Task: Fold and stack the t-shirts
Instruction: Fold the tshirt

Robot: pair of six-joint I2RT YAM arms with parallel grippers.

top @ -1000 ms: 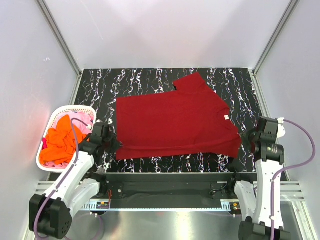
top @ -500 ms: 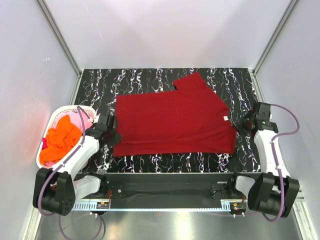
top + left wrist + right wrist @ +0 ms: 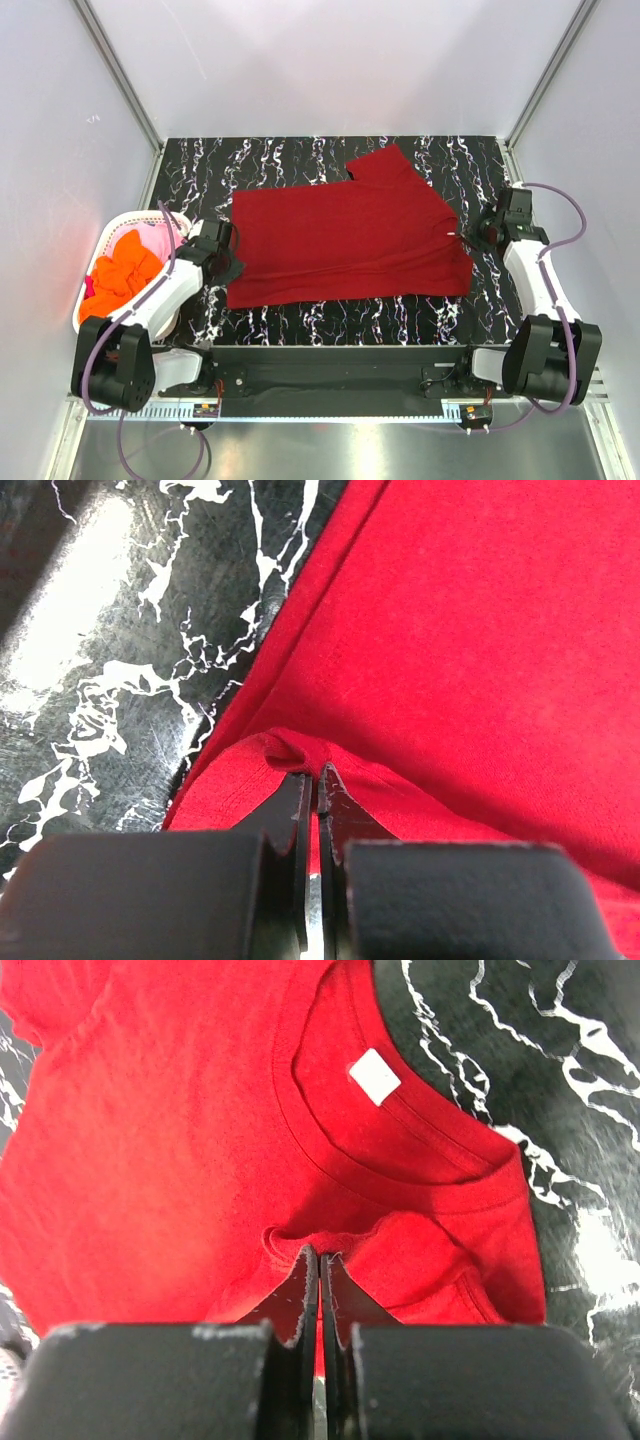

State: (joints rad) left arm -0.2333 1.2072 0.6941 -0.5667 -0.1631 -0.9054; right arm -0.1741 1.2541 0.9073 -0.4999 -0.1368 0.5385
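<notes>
Dark red cloth is pinched in both claws. Your left claw [image 3: 317, 780] has its 2 jaws pressed together on a small raised fold at the edge of the dark red t-shirt [image 3: 345, 240]. The rest of that shirt spreads flat ahead of it and to its right, with black marbled table [image 3: 120, 660] bare to its left. Your right claw [image 3: 318, 1260] is likewise clamped on a pucker of cloth just short of the collar, the white neck label [image 3: 375, 1076] ahead of its tips. Out past the left claw's arm, on the side away from the shirt, sits the white basket [image 3: 100, 245], holding an orange t-shirt [image 3: 120, 280] and a pink t-shirt [image 3: 160, 238].
</notes>
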